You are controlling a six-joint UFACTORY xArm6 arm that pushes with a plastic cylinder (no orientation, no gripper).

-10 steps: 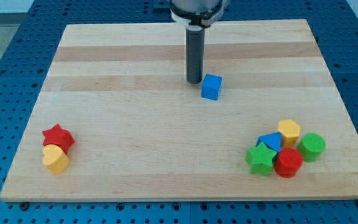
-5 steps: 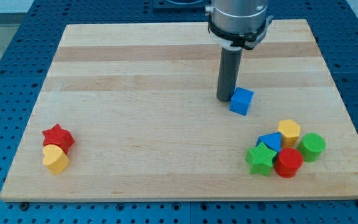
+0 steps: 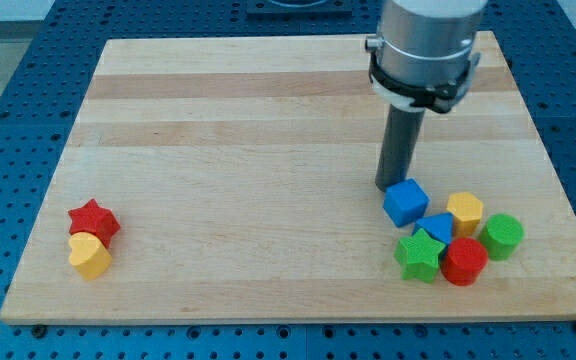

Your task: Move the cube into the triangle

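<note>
My tip (image 3: 392, 187) (a bare rod, no jaws) touching blue cube (image 3: 406, 202), cube against blue triangle (image 3: 435, 227)

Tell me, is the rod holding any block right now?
Nothing is held. My tip only presses against the blue cube's upper-left side, pushing it.

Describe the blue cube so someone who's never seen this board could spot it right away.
Find the cluster of blocks near the wooden board's corner at the view's bottom right. The blue cube sits at its upper left edge, with my tip against it. The only other blue block, the blue triangle, lies flatter beside it.
</note>
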